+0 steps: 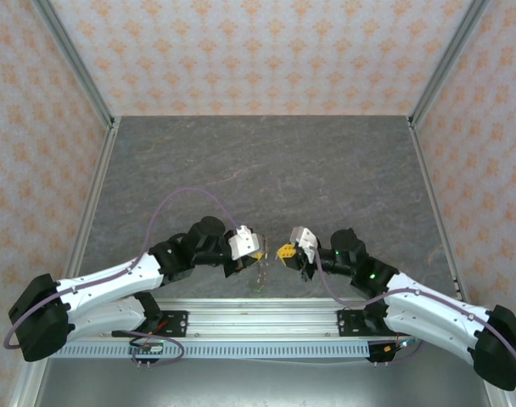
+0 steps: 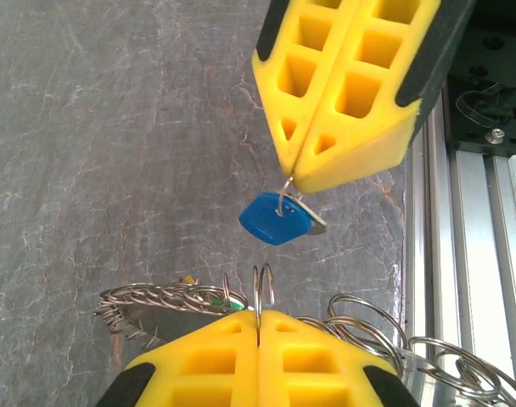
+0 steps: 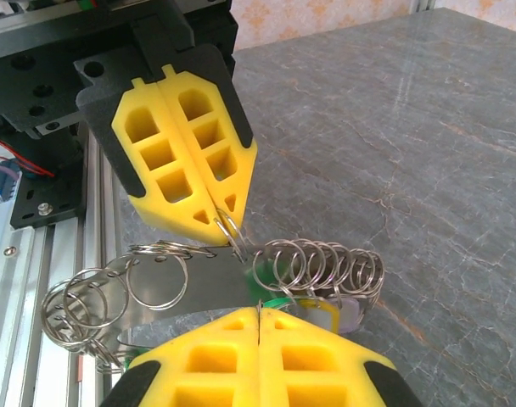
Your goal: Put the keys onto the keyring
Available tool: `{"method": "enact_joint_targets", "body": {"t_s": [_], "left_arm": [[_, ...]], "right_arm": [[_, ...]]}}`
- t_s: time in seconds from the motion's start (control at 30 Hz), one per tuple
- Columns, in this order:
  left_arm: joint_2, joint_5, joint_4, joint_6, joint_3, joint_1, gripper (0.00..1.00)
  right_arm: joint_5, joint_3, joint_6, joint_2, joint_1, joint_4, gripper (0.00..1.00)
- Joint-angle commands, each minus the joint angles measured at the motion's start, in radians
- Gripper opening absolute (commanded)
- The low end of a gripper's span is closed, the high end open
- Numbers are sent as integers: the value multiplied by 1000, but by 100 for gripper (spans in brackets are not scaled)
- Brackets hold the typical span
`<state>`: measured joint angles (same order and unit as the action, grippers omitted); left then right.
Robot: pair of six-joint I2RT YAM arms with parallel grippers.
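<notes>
Your left gripper (image 2: pixel 258 317) is clenched on the keyring (image 2: pixel 256 288), one loop upright at its tips, and the blue key (image 2: pixel 275 219) hangs just beyond, pinched by the right gripper (image 2: pixel 294 178) opposite.

yellow-fingered tools: 2, left tool (image 2: pixel 258 318) and right tool (image 2: pixel 297 181) | small metal key with a blue plastic tag (image 2: pixel 273 220): 1 | silver wire rings (image 3: pixel 370 273): tangled, too many to count | grey stone-patterned desk (image 2: pixel 88 127): 1

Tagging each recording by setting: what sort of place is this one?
Probably a lab test enclosure, not a home: grey stone-look tabletop boxed in by patterned backdrop panels on aluminium posts, with the left arm and right arm bolted to a metal rail at its near edge.
</notes>
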<state>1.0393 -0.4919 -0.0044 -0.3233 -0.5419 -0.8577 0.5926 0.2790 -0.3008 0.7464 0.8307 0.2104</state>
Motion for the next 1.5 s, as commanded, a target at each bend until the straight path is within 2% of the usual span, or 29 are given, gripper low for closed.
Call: {"method": "enact_joint_targets", "body": {"t_s": [0.0,0.23,1.03,1.33,1.47], "left_arm": [[2,12,30,-4,-39,-8,0],[10,13,34,0,-44,-9,0],[13,17,27,7,-51,-9,0],[8,18,23,3,-51,-8,0],[7,18,18,0,-52,-9,0]], "right_arm": [[39,38,-14,-4,10,64,0],[67,40,32,21,20,126,0],[49,79,32,146,48,201,0],[-121,92,-21,172,98,171,0],[-159,88,-6,180,105,194,0]]}}
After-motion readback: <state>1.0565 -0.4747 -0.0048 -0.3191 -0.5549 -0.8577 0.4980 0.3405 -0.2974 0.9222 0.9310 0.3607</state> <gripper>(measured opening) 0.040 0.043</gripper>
